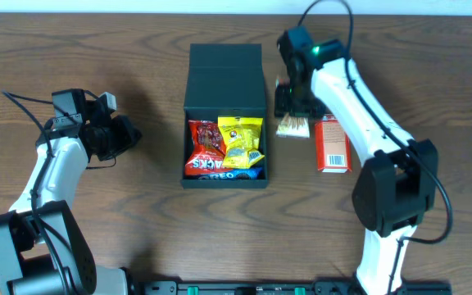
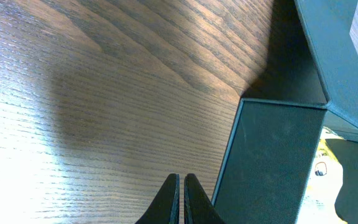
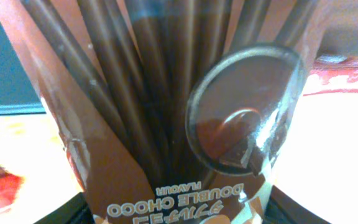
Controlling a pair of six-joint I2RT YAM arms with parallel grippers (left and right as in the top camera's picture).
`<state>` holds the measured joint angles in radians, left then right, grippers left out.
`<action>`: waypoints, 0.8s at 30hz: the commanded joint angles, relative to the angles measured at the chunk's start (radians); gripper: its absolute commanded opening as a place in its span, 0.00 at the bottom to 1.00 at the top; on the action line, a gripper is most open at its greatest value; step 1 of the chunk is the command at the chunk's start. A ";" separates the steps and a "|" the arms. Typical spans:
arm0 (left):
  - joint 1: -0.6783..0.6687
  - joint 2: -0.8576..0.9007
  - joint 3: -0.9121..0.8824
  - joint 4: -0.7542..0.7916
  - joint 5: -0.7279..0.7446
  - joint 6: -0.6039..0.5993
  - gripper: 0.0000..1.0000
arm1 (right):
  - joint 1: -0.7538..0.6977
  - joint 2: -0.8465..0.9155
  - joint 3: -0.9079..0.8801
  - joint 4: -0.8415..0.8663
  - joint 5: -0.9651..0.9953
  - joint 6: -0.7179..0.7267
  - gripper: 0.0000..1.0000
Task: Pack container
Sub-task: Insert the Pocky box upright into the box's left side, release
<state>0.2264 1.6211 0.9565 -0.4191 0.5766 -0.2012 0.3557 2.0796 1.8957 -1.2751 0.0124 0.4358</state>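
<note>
The container (image 1: 185, 139) is a dark charcoal box in the middle of the table, its flap lid (image 1: 224, 75) folded open to the back. Inside lie a red snack packet (image 1: 204, 146), a yellow packet (image 1: 242, 139) and a blue Oreo packet (image 1: 236, 174). My right gripper (image 1: 292, 102) is just right of the box and shut on a brown chocolate-stick packet (image 1: 292, 126), which fills the right wrist view (image 3: 154, 112) between the fingers (image 3: 179, 211). My left gripper (image 1: 126, 135) is shut and empty, left of the box; in the left wrist view its tips (image 2: 181, 183) are close to the box wall (image 2: 266, 162).
An orange-red snack box (image 1: 332, 144) lies on the wooden table to the right of the container, beside my right arm. Bare wood table (image 1: 97, 65) surrounds the box on the left and front.
</note>
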 commanded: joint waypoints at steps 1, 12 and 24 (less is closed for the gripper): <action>0.002 -0.017 -0.005 -0.003 0.009 0.022 0.06 | 0.038 0.000 0.102 -0.043 -0.055 -0.008 0.58; 0.002 -0.017 -0.005 -0.001 0.008 0.023 0.06 | 0.312 0.013 0.106 0.060 -0.138 0.081 0.55; 0.002 -0.017 -0.005 -0.033 0.008 0.075 0.06 | 0.405 0.138 0.106 0.090 -0.132 0.219 0.50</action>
<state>0.2264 1.6211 0.9565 -0.4461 0.5766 -0.1535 0.7544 2.2234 1.9991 -1.1919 -0.1238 0.5880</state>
